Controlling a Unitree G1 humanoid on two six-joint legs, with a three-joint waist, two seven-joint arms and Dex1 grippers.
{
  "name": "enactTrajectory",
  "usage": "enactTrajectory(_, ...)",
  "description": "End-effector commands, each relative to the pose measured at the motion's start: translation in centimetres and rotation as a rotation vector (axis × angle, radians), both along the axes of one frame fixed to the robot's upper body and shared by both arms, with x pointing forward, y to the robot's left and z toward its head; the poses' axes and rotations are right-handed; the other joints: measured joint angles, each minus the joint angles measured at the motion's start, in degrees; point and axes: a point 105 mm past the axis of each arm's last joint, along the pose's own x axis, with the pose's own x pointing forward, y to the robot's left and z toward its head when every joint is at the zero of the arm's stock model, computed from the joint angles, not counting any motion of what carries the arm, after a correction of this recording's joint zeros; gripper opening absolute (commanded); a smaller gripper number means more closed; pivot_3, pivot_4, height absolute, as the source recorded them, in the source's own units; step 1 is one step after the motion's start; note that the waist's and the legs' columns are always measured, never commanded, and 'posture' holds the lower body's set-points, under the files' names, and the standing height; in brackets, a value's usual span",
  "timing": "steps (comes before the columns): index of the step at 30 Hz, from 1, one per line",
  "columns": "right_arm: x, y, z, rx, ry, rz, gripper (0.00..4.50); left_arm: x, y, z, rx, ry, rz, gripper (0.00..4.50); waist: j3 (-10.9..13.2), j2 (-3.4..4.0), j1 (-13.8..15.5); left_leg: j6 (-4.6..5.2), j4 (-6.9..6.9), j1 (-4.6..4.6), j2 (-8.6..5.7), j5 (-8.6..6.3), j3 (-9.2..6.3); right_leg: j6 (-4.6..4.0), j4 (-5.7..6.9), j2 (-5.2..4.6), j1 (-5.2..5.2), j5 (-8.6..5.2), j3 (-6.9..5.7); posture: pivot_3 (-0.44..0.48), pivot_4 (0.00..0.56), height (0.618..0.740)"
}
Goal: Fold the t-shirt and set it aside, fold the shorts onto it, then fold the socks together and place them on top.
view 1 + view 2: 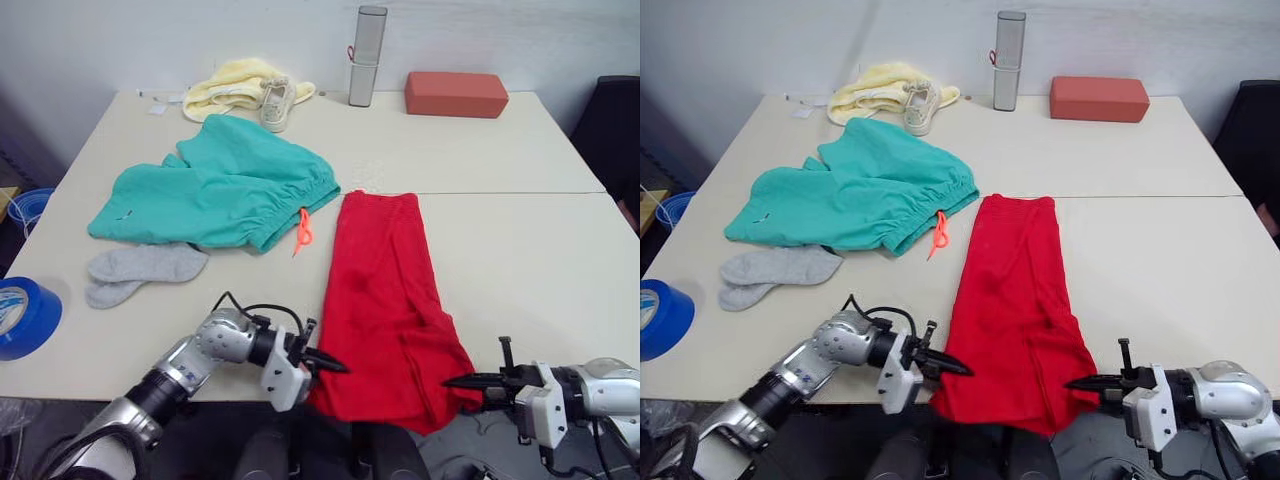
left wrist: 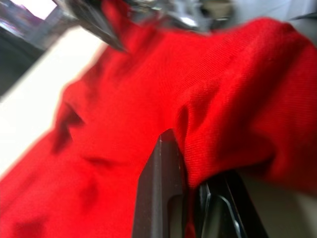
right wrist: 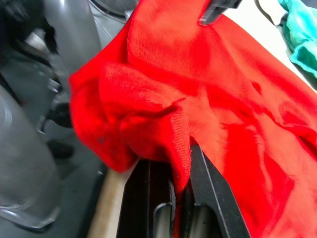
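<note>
The red t-shirt [image 1: 385,295] lies as a long narrow strip down the middle of the table, its near end hanging over the front edge. My left gripper [image 1: 332,367] is shut on the strip's near left corner, and red cloth [image 2: 237,114] is pinched between its fingers. At the near right corner, my right gripper [image 1: 458,381] is shut on a bunched hem [image 3: 171,129]. The teal shorts [image 1: 215,185] lie spread out to the left, with an orange drawstring [image 1: 303,230]. Two grey socks [image 1: 140,270] lie in front of the shorts.
A pale yellow cloth [image 1: 235,85] and a small off-white shoe [image 1: 277,103] sit at the back left. A grey upright cylinder [image 1: 367,55] and a red-brown block [image 1: 456,94] stand at the back. A blue tape roll [image 1: 22,315] is at the near left edge.
</note>
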Motion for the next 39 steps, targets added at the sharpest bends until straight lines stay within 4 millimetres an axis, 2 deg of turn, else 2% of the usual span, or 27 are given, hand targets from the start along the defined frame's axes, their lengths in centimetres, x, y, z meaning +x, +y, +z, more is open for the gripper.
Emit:
enactTrajectory(1, -0.7, 0.2, 0.6, 0.018, 0.031, 0.007, 0.01, -0.7, 0.3, 0.3, 0.002, 0.029, -0.014, 0.05, 0.0, -0.01, 0.29, -0.03, 0.01, 0.0, 0.0, -0.07, 0.0, 0.0, 0.0, -0.01, 0.0, 0.0, 0.0, 0.0, 0.15, 0.74)
enactTrajectory(7, -1.3, 0.6, 1.1, 0.039, 0.088, -0.004, 0.01, -1.2, 0.4, 1.2, -0.023, 0.129, 0.006, 0.05, 0.02, -0.02, 0.97, -0.15, 0.03, -0.07, -0.02, -0.17, -0.01, 0.01, -0.02, -0.02, -0.05, 0.0, 0.0, 0.0, 0.15, 0.74)
enactTrajectory(9, -1.6, 0.8, 1.6, 0.045, 0.16, -0.002, 0.01, -1.4, 0.4, 1.9, -0.028, 0.235, 0.008, 0.05, 0.04, 0.01, 1.18, -0.14, 0.03, -0.07, -0.02, -0.18, -0.01, 0.01, -0.02, -0.02, -0.05, 0.0, 0.0, 0.0, 0.15, 0.74)
enactTrajectory(12, -1.3, 1.1, 3.4, 0.121, 0.396, -0.119, 0.01, -1.3, 0.7, 3.6, -0.046, 0.431, 0.047, 0.05, 0.13, 0.13, 1.22, -0.06, 0.08, -0.14, -0.01, -0.13, -0.06, 0.0, 0.04, -0.02, -0.09, 0.0, 0.0, 0.0, 0.15, 0.74)
enactTrajectory(14, -1.5, 1.4, 3.8, 0.143, 0.509, -0.162, 0.01, -1.0, 1.1, 4.0, -0.027, 0.501, 0.073, 0.05, 0.13, 0.12, 1.3, 0.18, 0.11, -0.15, -0.01, 0.0, -0.19, -0.02, 0.04, -0.02, -0.05, -0.02, -0.08, 0.0, 0.15, 0.74)
enactTrajectory(18, 0.1, 1.9, 5.7, 0.246, 0.62, -0.26, 0.01, 1.0, 1.1, 5.3, -0.057, 0.682, 0.185, 0.05, 0.17, 0.09, 1.36, 0.21, 0.11, -0.24, -0.01, -0.07, -0.31, -0.07, 0.02, -0.02, -0.06, -0.06, -0.19, 0.0, 0.15, 0.74)
enactTrajectory(22, 2.8, 2.1, 7.3, 0.347, 0.658, -0.333, 0.01, 3.8, 0.7, 6.6, -0.104, 0.841, 0.301, 0.05, 0.23, 0.04, 1.46, 0.16, 0.16, -0.3, -0.02, -0.12, -0.35, -0.04, -0.02, -0.02, -0.04, -0.03, -0.25, 0.0, 0.15, 0.74)
enactTrajectory(27, 7.8, 1.8, 9.0, 0.497, 0.613, -0.458, 0.01, 8.0, 0.2, 7.9, -0.185, 0.958, 0.446, 0.05, 0.31, -0.09, 1.44, 0.04, 0.2, -0.46, -0.03, 0.12, -0.39, 0.01, -0.04, 0.02, -0.13, -0.01, -0.38, 0.0, 0.15, 0.74)
enactTrajectory(31, 11.5, 1.4, 9.2, 0.549, 0.632, -0.558, 0.01, 11.4, -0.2, 8.6, -0.257, 1.042, 0.566, 0.05, 0.35, -0.17, 1.38, 0.01, 0.36, -0.65, -0.05, 0.16, -0.39, 0.07, 0.02, 0.05, -0.24, 0.03, -0.45, 0.0, 0.15, 0.74)
enactTrajectory(35, 14.3, 1.2, 9.2, 0.588, 0.639, -0.641, 0.01, 14.0, -0.7, 8.9, -0.303, 1.062, 0.646, 0.05, 0.35, -0.17, 1.46, 0.01, 0.53, -1.08, -0.06, 0.26, -0.38, 0.11, 0.23, 0.14, -0.59, 0.05, -0.55, 0.0, 0.15, 0.74)
enactTrajectory(37, 16.2, 1.1, 9.1, 0.626, 0.62, -0.693, 0.01, 16.5, -1.1, 8.9, -0.369, 1.079, 0.755, 0.05, 0.37, -0.2, 1.46, 0.04, 0.6, -1.22, -0.09, 0.36, -0.35, 0.13, 0.49, 0.18, -0.73, 0.06, -0.55, 0.0, 0.15, 0.74)
enactTrajectory(39, 17.4, 1.3, 8.9, 0.631, 0.593, -0.71, 0.01, 17.9, -1.5, 8.9, -0.407, 1.072, 0.811, 0.05, 0.39, -0.23, 1.39, 0.08, 0.82, -1.31, -0.09, 0.38, -0.31, 0.19, 0.62, 0.29, -0.79, 0.09, -0.55, 0.0, 0.15, 0.74)
